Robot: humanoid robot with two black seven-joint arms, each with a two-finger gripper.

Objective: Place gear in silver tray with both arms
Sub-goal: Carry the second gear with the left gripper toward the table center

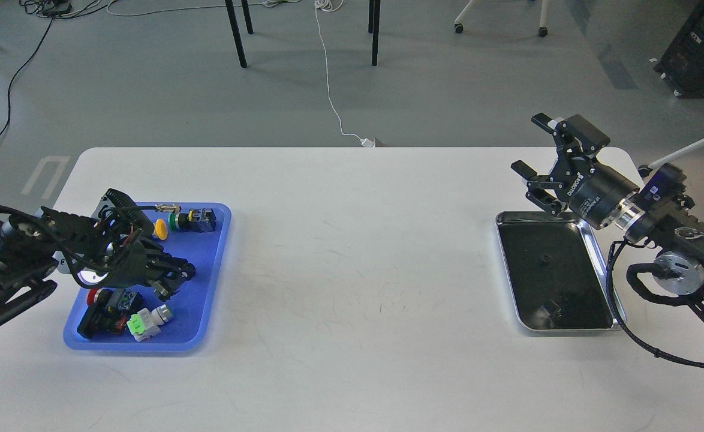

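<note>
My left gripper (169, 282) sits low over the blue plastic tray (217, 240) at the lower left of the frame, down among the parts lying there. It is dark and seen at an angle, so I cannot tell whether its fingers are spread or closed, or whether they have anything between them. Around it lie a yellow-capped push button (161, 228), a black switch block with a green ring (196, 221), a red-and-black unit (103, 312) and a white part with a bright green connector (145, 324). I cannot make out a gear among them; it may be hidden under my gripper.

The silver tray (586, 235) lies at the right of the frame, well apart from the blue one, its dark bottom holding only a small speck and reflections. My right gripper (535, 147) hangs above its far left corner with fingers spread wide and nothing in them.

I judge a gear to be small, rigid and fairly dense, probably smooth on its faces, so I would pinch it across the toothed rim.
</note>
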